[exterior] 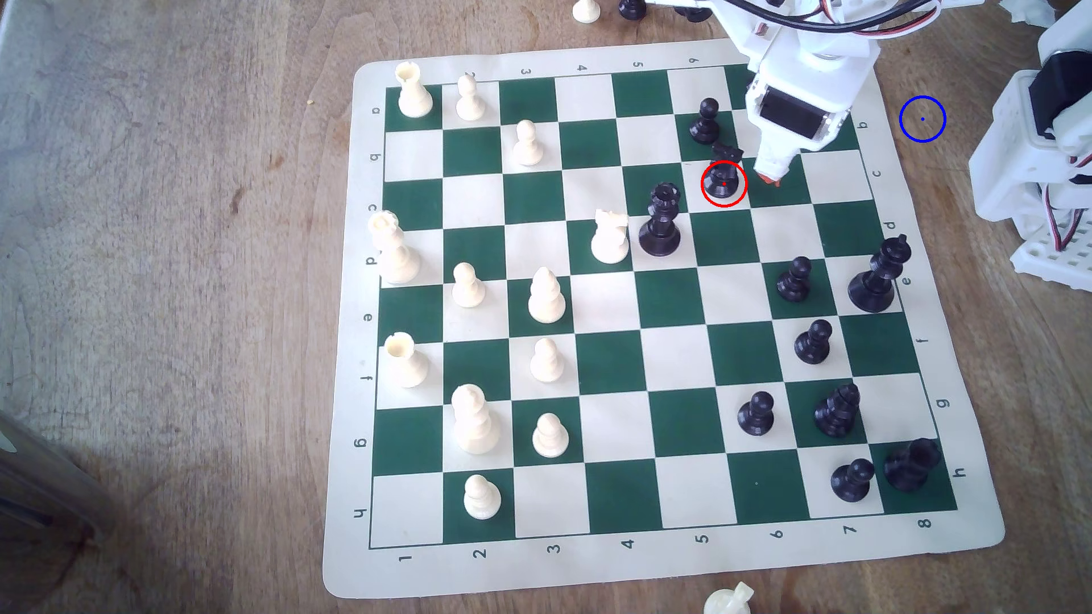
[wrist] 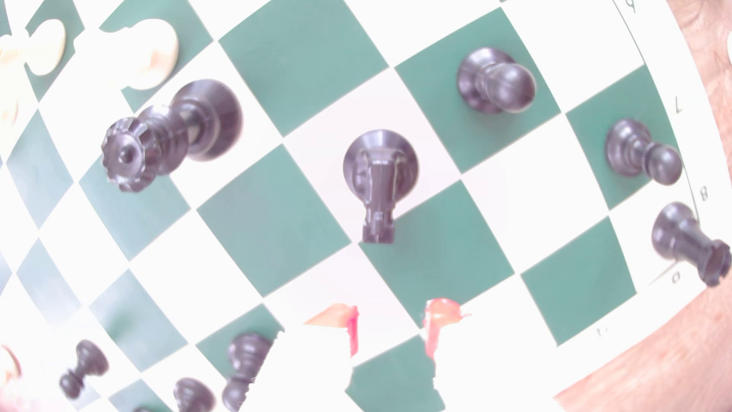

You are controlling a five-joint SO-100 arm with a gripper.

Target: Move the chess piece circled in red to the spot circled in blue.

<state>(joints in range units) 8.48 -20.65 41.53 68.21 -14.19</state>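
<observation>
The black knight stands upright inside the red ring on a white square near the board's far side; the wrist view looks down on the same knight. My gripper hangs just to the exterior view's right of it, apart from the piece. In the wrist view the gripper is open, its orange-tipped fingers spread with only board between them. The blue ring with its centre dot lies on bare brown wood beyond the board's right edge in the exterior view.
A black pawn stands one square behind the knight and the black queen stands diagonally in front. A cream knight is beside the queen. The arm's white base rises just right of the blue ring. Several other pieces dot the board.
</observation>
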